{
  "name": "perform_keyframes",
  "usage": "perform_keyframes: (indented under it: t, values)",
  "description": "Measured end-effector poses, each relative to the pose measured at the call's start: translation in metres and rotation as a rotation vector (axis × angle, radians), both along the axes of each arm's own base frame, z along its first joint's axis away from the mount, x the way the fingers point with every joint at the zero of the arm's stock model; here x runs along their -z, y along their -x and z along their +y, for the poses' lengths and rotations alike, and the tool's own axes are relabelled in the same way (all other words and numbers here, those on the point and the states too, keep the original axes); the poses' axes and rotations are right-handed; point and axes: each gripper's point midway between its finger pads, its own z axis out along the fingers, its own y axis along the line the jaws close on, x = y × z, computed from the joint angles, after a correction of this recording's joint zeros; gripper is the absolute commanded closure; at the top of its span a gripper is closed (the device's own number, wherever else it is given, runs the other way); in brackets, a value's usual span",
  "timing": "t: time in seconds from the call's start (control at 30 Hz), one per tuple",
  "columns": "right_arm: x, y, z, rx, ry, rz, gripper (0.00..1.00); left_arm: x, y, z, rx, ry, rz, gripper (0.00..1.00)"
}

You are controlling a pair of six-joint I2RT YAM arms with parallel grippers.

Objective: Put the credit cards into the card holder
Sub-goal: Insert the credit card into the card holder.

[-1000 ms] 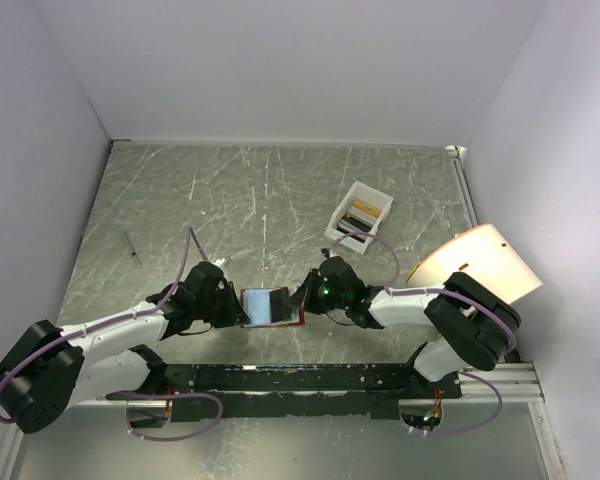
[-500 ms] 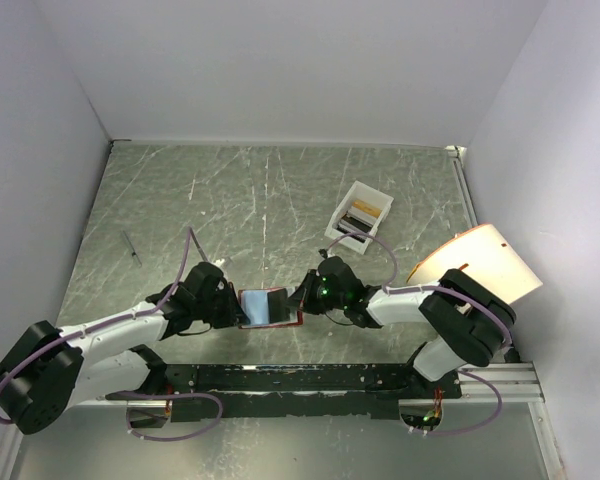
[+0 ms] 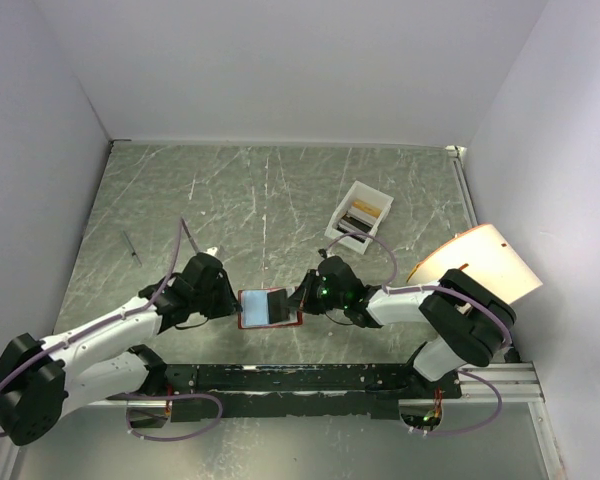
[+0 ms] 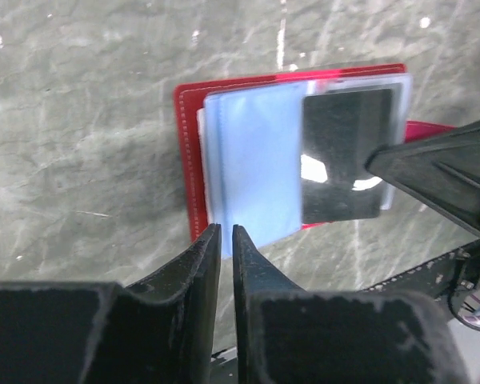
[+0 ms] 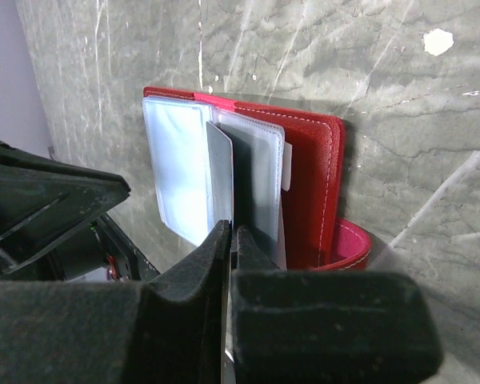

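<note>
The card holder, a red wallet, lies open on the table between my two grippers. It also shows in the left wrist view and the right wrist view. Its pale blue-grey pockets fan out. My right gripper is shut on a dark credit card, held edge-on among the pockets. My left gripper is shut, empty, its tips at the left edge of the pockets; it also shows in the top view. More credit cards lie in a white box.
The white open-topped box stands behind the right arm. A thin pen lies at the far left. A pale orange-rimmed fan-shaped object stands at the right wall. The arms' base rail runs along the near edge.
My left arm has drawn back a little to the left and up from the wallet. The right gripper and the card have barely moved.
</note>
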Motion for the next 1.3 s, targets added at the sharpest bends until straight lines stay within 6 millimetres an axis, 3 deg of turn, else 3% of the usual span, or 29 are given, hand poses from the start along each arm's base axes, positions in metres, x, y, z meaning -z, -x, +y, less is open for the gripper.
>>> perform_keyframes:
  t: [0.43,1.3]
  values:
    - [-0.006,0.001,0.004,-0.014,-0.036,0.011,1.00,0.035,0.011,0.013,-0.002,-0.099,0.095,0.85]
    - [0.001,-0.003,0.006,-0.014,-0.059,0.023,1.00,0.036,0.009,0.010,0.011,-0.093,0.087,0.85]
